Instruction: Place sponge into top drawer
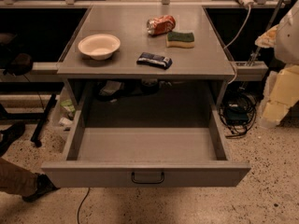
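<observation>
Nearest, at the bottom of the frame, a wide grey drawer (93, 174) stands pulled fully open, its dark handle (147, 177) centred on the front panel. A person's leg and shoe (28, 183) show at the lower left, on a speckled floor. Above the drawer is a grey table (196, 64). At its front edge lies a dark blue wrapped bar (154, 59), and to the left sits a pale bowl (99, 45). Farther back, right of centre, the sponge (181, 39) lies green side up, just beside a crushed red can (160, 24) behind it. My gripper (267, 37) hangs at the upper right edge, well apart from the sponge; I cannot tell whether it is open or closed.
</observation>
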Controlling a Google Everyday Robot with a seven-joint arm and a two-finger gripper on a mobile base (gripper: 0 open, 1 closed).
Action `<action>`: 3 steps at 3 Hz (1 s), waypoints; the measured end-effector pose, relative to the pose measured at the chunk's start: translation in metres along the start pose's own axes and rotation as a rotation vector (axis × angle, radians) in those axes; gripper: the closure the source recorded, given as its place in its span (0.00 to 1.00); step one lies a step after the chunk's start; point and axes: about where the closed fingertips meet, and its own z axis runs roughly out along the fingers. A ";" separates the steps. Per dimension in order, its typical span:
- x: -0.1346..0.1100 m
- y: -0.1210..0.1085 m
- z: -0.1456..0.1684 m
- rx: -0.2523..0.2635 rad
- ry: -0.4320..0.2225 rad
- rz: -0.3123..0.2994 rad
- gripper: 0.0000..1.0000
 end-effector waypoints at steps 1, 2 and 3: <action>0.000 0.000 0.000 0.000 0.000 0.000 0.00; -0.004 -0.011 0.007 0.001 -0.015 0.058 0.00; -0.017 -0.036 0.032 -0.007 -0.045 0.158 0.00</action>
